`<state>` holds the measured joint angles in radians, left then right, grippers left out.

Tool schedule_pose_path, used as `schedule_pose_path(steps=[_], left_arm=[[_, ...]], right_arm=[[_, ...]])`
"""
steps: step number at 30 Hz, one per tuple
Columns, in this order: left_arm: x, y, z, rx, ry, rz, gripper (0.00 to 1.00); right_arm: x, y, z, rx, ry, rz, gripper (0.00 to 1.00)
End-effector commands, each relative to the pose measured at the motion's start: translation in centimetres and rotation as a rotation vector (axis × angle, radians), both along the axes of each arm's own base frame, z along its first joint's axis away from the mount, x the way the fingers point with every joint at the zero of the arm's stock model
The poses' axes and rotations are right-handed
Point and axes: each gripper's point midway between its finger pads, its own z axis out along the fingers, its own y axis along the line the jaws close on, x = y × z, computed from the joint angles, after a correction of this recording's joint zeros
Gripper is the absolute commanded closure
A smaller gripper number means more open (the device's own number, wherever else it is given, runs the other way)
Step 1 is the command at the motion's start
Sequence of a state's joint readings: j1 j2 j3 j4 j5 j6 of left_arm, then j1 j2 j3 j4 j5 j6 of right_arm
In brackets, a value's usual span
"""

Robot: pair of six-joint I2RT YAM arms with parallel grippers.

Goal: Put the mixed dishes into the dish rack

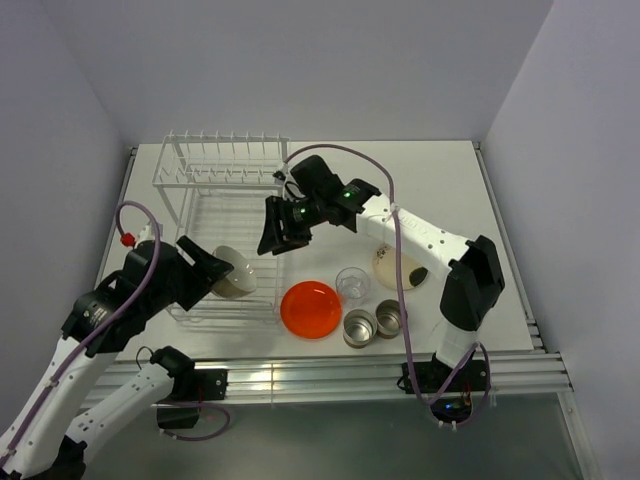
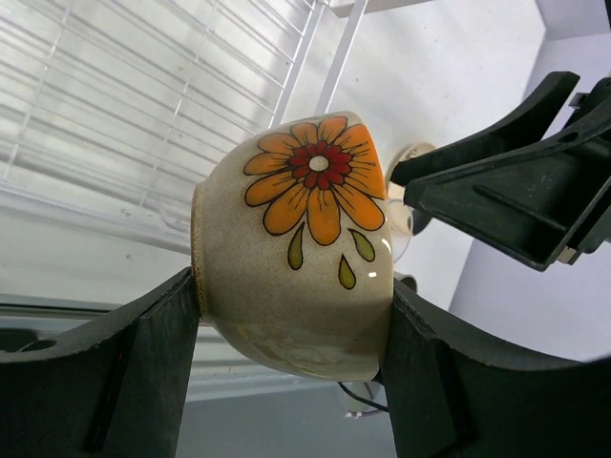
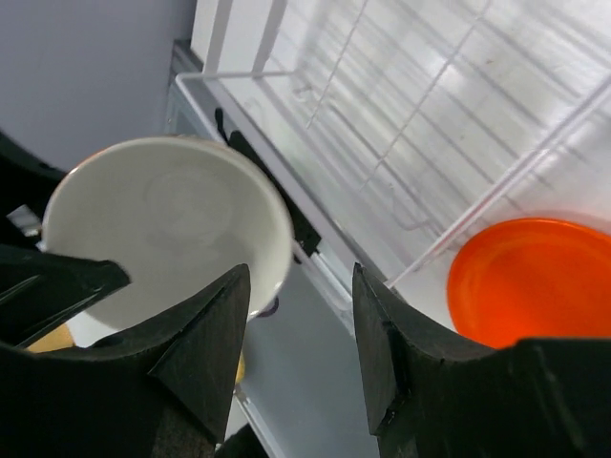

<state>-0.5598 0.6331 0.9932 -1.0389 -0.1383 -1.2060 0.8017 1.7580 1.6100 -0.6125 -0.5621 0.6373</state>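
Note:
My left gripper (image 1: 222, 270) is shut on the white-beige bowl (image 1: 235, 273), which has an orange flower on its side (image 2: 296, 248), and holds it tilted over the front right part of the white wire dish rack (image 1: 225, 215). My right gripper (image 1: 278, 228) is open and empty above the rack's right edge; its view shows the bowl's inside (image 3: 162, 224). The orange-red plate (image 1: 310, 308), clear glass (image 1: 352, 284) and two steel cups (image 1: 358, 327) (image 1: 390, 318) stand on the table right of the rack. The cream plate (image 1: 392, 268) is partly hidden by the right arm.
The rack's raised row of prongs (image 1: 225, 150) is at its far end. The rack's wires (image 2: 143, 95) lie beneath the bowl. The right arm's links (image 1: 470, 275) span the table's right side. Grey walls enclose the table on three sides.

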Motion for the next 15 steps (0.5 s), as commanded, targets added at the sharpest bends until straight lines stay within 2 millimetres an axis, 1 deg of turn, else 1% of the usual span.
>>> schedule_pose_path(steps=[1, 3, 4, 6, 8, 9, 10, 11, 12, 13, 14, 15], left_arm=[[1.8, -0.2, 4.3, 0.009, -0.109, 0.003, 1.00], [2.4, -0.1, 4.1, 0.059, -0.089, -0.004, 1.00], [2.7, -0.2, 4.9, 0.062, -0.103, -0.007, 1.00], [3.3, -0.2, 5.1, 0.111, -0.094, -0.013, 1.00], [3.7, -0.1, 5.3, 0.157, -0.088, -0.029, 1.00], [4.3, -0.3, 5.5, 0.180, -0.079, -0.036, 1.00], [4.4, -0.1, 5.3, 0.209, -0.064, -0.040, 1.00], [4.9, -0.2, 4.8, 0.252, -0.041, -0.053, 1.00], [5.2, -0.2, 5.4, 0.266, -0.050, -0.060, 1.00], [5.4, 0.0, 5.1, 0.295, -0.036, -0.063, 1.00], [5.8, -0.1, 4.6, 0.327, -0.017, -0.076, 1.00], [6.0, -0.2, 4.9, 0.339, -0.018, -0.082, 1.00]], right_arm=[[1.6, -1.9, 2.4, 0.014, -0.090, -0.067, 0.45], [2.5, -3.1, 2.2, 0.002, -0.095, -0.104, 0.45], [2.5, -3.7, 2.4, 0.003, -0.104, -0.118, 0.45], [3.4, -5.1, 2.6, -0.007, -0.128, -0.155, 0.45], [3.7, -6.6, 3.2, -0.010, -0.152, -0.193, 0.45], [4.3, -7.4, 3.2, -0.011, -0.154, -0.217, 0.45], [4.2, -8.2, 3.6, -0.006, -0.162, -0.229, 0.45], [4.3, -8.7, 3.7, -0.005, -0.163, -0.239, 0.45], [4.4, -9.3, 3.9, -0.001, -0.168, -0.250, 0.45], [4.5, -10.3, 4.2, 0.000, -0.179, -0.271, 0.45], [4.5, -10.8, 4.2, -0.002, -0.179, -0.279, 0.45], [4.5, -11.2, 4.4, 0.000, -0.182, -0.287, 0.45]])
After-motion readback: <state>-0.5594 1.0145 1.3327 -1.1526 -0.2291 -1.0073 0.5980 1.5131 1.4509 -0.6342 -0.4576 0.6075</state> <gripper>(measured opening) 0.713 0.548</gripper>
